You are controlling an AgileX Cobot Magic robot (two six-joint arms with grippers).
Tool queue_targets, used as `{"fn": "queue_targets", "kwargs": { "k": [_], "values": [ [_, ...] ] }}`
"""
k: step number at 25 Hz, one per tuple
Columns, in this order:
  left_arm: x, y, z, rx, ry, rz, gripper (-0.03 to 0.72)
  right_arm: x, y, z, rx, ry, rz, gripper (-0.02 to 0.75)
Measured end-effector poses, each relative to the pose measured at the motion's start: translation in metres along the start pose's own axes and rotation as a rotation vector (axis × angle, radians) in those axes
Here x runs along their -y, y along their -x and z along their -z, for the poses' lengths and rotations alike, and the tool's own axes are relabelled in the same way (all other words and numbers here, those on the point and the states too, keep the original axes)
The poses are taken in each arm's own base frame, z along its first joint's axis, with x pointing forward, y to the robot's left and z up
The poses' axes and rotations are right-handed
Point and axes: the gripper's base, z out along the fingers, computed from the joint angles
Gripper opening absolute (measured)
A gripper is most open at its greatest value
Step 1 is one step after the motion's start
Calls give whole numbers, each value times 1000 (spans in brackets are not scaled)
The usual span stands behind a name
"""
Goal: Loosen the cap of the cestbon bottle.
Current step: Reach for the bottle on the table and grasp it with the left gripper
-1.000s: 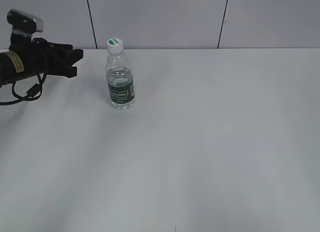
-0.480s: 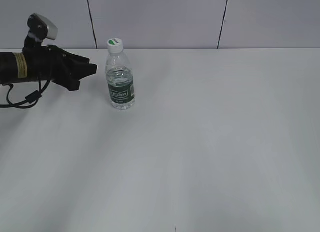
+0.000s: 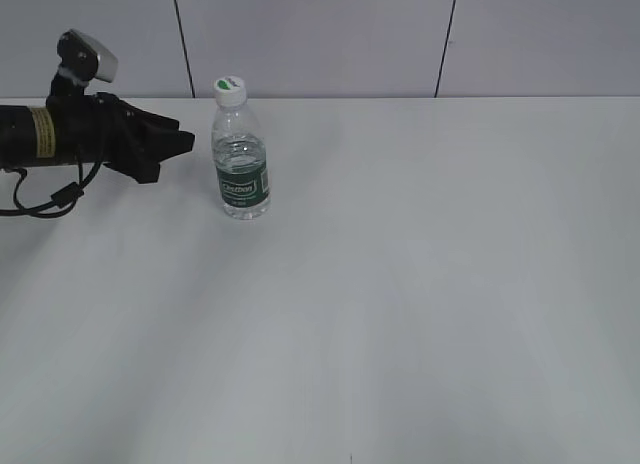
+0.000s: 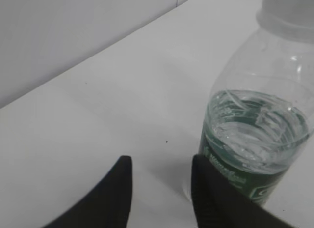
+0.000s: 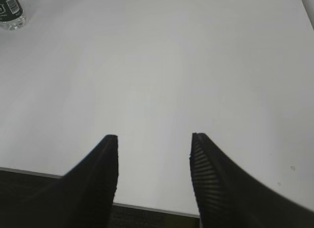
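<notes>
Bottle [image 3: 241, 164] upright on white table [image 3: 420, 284], far left part, cap [image 3: 229, 90] on. Left gripper [image 3: 185, 140] just beside bottle's left, jaws parted, empty, not touching. Right gripper [image 5: 154, 139] over near table edge, well apart, jaws parted, empty.

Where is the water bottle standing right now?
In the exterior view the bottle stands upright on the table's far left part, near the back wall, just right of the left tool.

Clear, glossy plastic cestbon bottle [image 3: 241, 164] with a dark green printed label band [image 3: 243, 187] below a smooth white plastic cap [image 3: 229, 90]. Beside the bottle, matt black left gripper [image 3: 176, 142]; matt, smooth white table [image 3: 420, 284].
</notes>
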Motion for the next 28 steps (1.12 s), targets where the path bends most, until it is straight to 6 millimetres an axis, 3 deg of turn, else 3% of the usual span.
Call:
{"fn": "queue_targets", "kwargs": {
  "k": [2, 7, 9, 17, 28],
  "values": [
    [0, 0, 0, 0, 0, 1, 293, 0, 0, 0, 0, 0, 0, 368],
    [2, -1, 0, -16, -19, 47, 518, 0, 0, 0, 0, 0, -1, 368],
    [5, -5, 0, -29, -31, 67, 561, 0, 0, 0, 0, 0, -1, 368],
    [23, -27, 3, -67, -103, 131, 586, 0, 0, 0, 0, 0, -2, 368],
    [30, -56, -18, 82, -203, 207, 586, 0, 0, 0, 0, 0, -4, 368]
  ]
}}
